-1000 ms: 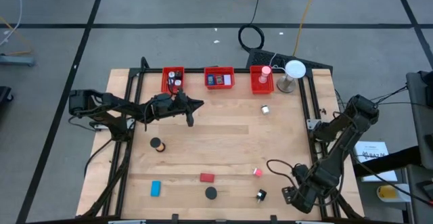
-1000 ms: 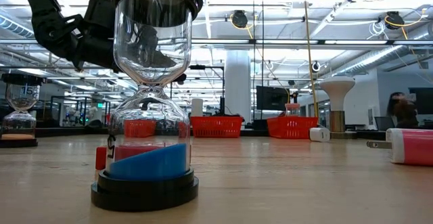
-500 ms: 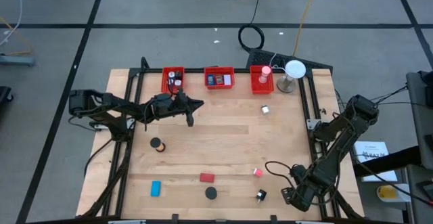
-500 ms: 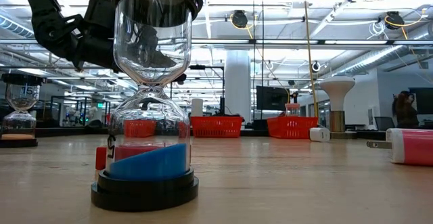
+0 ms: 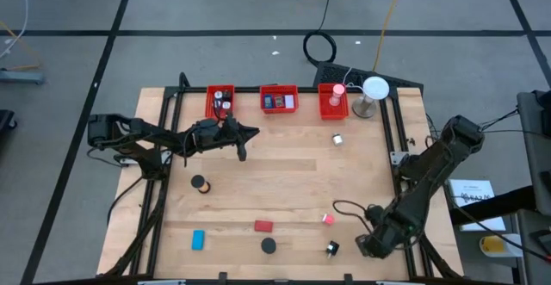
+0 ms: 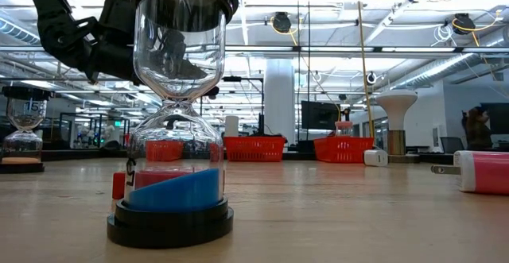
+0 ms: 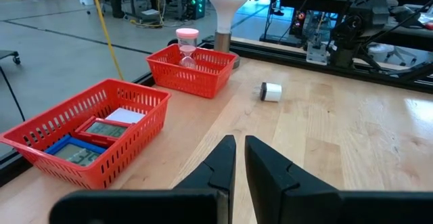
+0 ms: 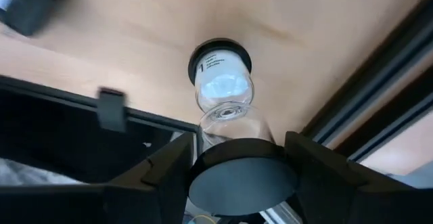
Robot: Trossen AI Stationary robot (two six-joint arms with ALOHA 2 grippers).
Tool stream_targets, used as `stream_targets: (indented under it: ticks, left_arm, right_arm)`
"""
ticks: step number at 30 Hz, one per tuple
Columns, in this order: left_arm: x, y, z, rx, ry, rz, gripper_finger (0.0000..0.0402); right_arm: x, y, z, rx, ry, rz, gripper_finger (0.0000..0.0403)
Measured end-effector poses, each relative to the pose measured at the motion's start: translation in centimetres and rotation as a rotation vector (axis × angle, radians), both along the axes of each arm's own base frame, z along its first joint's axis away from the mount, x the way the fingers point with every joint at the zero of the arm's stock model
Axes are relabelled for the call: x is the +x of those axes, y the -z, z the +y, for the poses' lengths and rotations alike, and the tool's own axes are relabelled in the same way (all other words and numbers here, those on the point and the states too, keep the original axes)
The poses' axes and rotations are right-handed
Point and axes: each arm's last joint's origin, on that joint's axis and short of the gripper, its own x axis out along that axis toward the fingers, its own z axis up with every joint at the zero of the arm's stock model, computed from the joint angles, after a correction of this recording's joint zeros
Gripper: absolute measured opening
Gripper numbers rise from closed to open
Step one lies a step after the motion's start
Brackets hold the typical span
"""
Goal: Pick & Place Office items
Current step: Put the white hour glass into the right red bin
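My right gripper (image 5: 368, 244) (image 8: 243, 173) hangs over the table's near right corner, shut on a small hourglass (image 8: 222, 92) with black caps and white sand. My left gripper (image 5: 244, 151) (image 7: 240, 158) hovers shut and empty in front of the left red bin (image 5: 220, 102). Loose items stand or lie on the wood: a black-capped hourglass (image 5: 200, 183), a blue block (image 5: 198, 238), a red block (image 5: 263, 226), a blue-sand hourglass (image 5: 269, 245) (image 6: 171, 136), a pink bit (image 5: 328, 219), a black bit (image 5: 332, 249) and a white bit (image 5: 338, 139). My right gripper holds the hourglass by its near black cap (image 8: 243, 183), pinched between the two fingers (image 8: 172, 170), one on each side of the round cap. The fingers come from above, pointing down, and the hourglass stands upright below them. Whether its far cap (image 8: 220, 56) rests on the wood cannot be told.
Three red bins (image 5: 279, 100) (image 5: 333, 102) line the far edge, with items inside, and a white round lamp (image 5: 374, 91) stands right of them. Black frame rails (image 8: 379, 95) run close by the right gripper. A cable loop (image 5: 344, 207) lies near the right arm.
The right arm has swung a short way toward the table's left along the near edge. The left arm has kept still.
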Motion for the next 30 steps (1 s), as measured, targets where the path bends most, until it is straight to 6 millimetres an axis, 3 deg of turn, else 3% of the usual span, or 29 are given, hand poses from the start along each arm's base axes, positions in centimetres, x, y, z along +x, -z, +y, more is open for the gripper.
stream_targets:
  ticks: [4,9,19,30]
  left_arm:
    - [0.0,0.0,0.0,0.0,0.0,0.0,0.0037]
    - [0.0,0.0,0.0,0.0,0.0,0.0,0.0037]
    - [0.0,0.0,0.0,0.0,0.0,0.0,0.0037]
    - [0.0,0.0,0.0,0.0,0.0,0.0,0.0037]
  right_arm:
    - [1.1,-1.3,-2.7,0.014,-0.033,-0.065,0.0204]
    - [2.9,-2.3,-7.8,-0.008,-0.079,-0.137,0.0204]
    - [6.5,-0.6,-18.3,-0.048,-0.292,-0.163,0.0204]
    - [12.0,-0.6,-26.6,-0.209,-0.652,-0.074,0.0207]
